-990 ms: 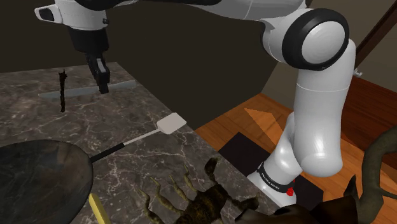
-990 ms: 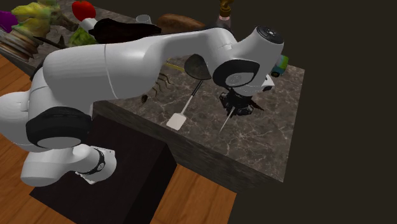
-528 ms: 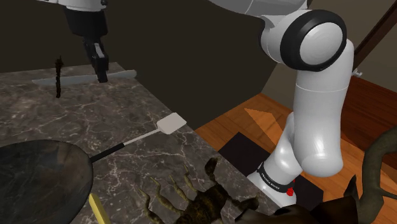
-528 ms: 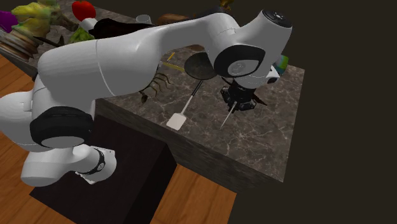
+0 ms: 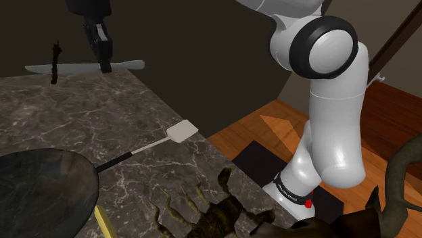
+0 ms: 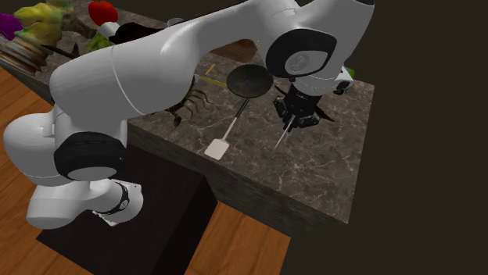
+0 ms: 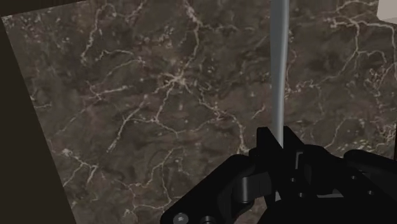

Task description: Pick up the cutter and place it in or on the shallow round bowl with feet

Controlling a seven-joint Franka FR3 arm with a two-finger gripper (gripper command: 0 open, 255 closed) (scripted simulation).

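Marble, dark with pale veins, makes up the desk (image 5: 135, 115). The shallow round bowl (image 5: 40, 193) sits on its near end, dull and dark. A spatula (image 5: 142, 149) lies just beside the bowl, its pale head pointing away from it.

Well beyond the bowl, over the desk's far end, the cutter (image 5: 78, 67) hangs level and clear of the marble. It is a long, thin grey strip with a short dark piece (image 5: 55, 64) standing across it near one end. The jaws are pinched on the flat of the strip partway along, on the side away from that dark piece. From the wrist view the strip (image 7: 280, 70) runs straight out from between the black fingers (image 7: 270, 149).

I'd judge it light and stiff, with no sag along its length. It looks smooth-sided though, so a narrow pinch could let it swivel or slide. A hold nearer the middle, or a slow carry, would suit it better. It also looks longer than the bowl is wide, so it will probably rest across the rim.

The white arm (image 5: 331, 122) rises upright from its stand beside the bowl's end of the desk. It bends at a dark-ringed joint and stretches high across toward the far end. The hand points nearly straight down at the cutter.
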